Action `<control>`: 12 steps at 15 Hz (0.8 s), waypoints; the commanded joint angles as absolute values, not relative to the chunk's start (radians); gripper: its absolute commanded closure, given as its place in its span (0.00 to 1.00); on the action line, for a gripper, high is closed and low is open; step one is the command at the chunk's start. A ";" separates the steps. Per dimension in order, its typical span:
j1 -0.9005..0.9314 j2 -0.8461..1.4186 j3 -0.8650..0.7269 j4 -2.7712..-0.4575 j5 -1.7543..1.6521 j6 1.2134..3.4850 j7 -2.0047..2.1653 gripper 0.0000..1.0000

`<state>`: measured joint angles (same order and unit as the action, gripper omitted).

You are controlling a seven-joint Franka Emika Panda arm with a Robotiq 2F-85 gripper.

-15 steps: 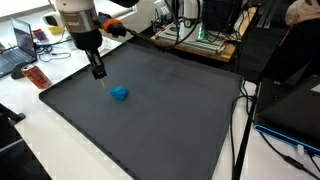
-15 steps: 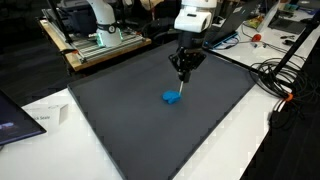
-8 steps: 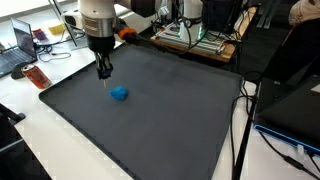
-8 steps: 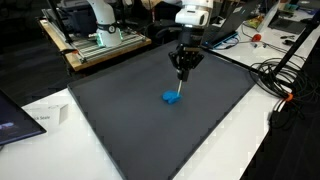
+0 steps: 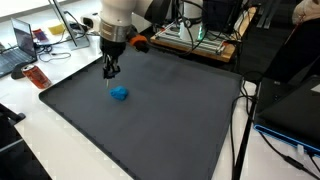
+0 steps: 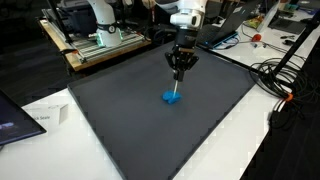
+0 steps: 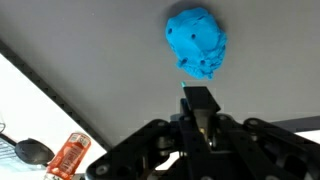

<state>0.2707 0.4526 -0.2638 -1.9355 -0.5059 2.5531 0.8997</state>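
Closed end effector (image 7: 197,97) just beside blue lump (image 7: 197,42), dark mat (image 7: 95,45), orange object (image 7: 68,155)

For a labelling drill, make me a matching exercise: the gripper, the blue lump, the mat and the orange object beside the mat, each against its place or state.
Things:
1. gripper
2. blue lump
3. mat
4. orange object

Places and states:
a. dark grey and flat, bearing the lump
b. off the mat, on the white tabletop
c. shut, raised above the mat
d. lying on the mat, close to the fingertips

Pairs: 1-c, 2-d, 3-a, 4-b
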 commanded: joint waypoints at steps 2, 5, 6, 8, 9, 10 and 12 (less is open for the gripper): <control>0.318 0.407 -0.303 -2.026 -0.661 2.598 1.090 0.97; 0.327 0.408 -0.301 -2.047 -0.764 2.601 1.220 0.97; 0.328 0.410 -0.298 -2.050 -0.803 2.597 1.270 0.97; 0.324 0.413 -0.283 -2.058 -0.872 2.585 1.358 0.97; 0.322 0.414 -0.275 -2.063 -0.906 2.580 1.404 0.97; 0.318 0.416 -0.266 -2.067 -0.938 2.577 1.445 0.97; 0.316 0.421 -0.250 -2.072 -1.016 2.571 1.536 0.97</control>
<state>0.3175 0.4482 -0.2702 -2.0340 -0.9061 2.5798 1.4052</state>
